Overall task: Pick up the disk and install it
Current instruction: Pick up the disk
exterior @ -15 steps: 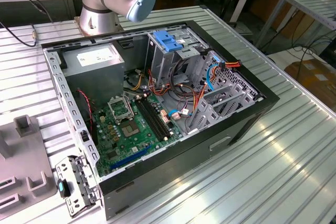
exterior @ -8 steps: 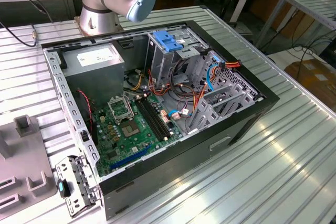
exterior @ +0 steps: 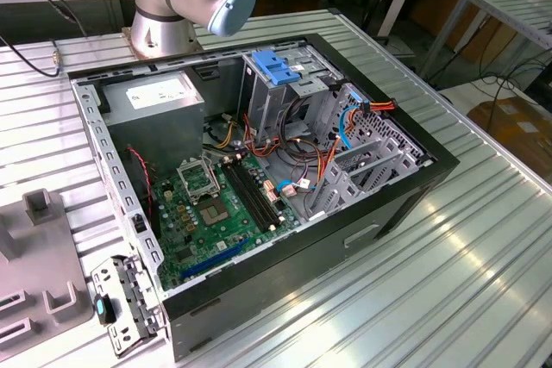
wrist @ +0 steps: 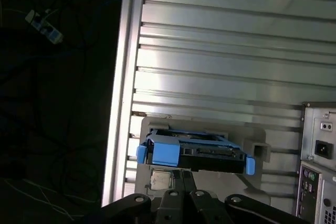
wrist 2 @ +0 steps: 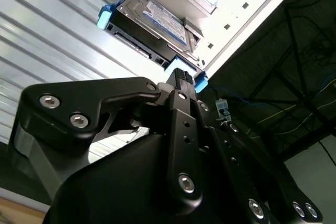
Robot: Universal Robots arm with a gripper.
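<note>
Disk [wrist 2: 149, 22] with blue side rails, standing on edge in a grey holder [wrist: 257, 150] at the edge of the ribbed metal counter [wrist: 220, 51], gripper [wrist 2: 180, 80] close over one blue end, shut on nothing

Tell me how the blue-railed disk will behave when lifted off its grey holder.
The disk looks like a flat metal-cased block, so probably stiff and heavy for its size. Its blue rails look like thin plastic and may flex or slip under a squeeze. Standing on edge in the grey holder, it seems unlikely to roll or tip.
</note>
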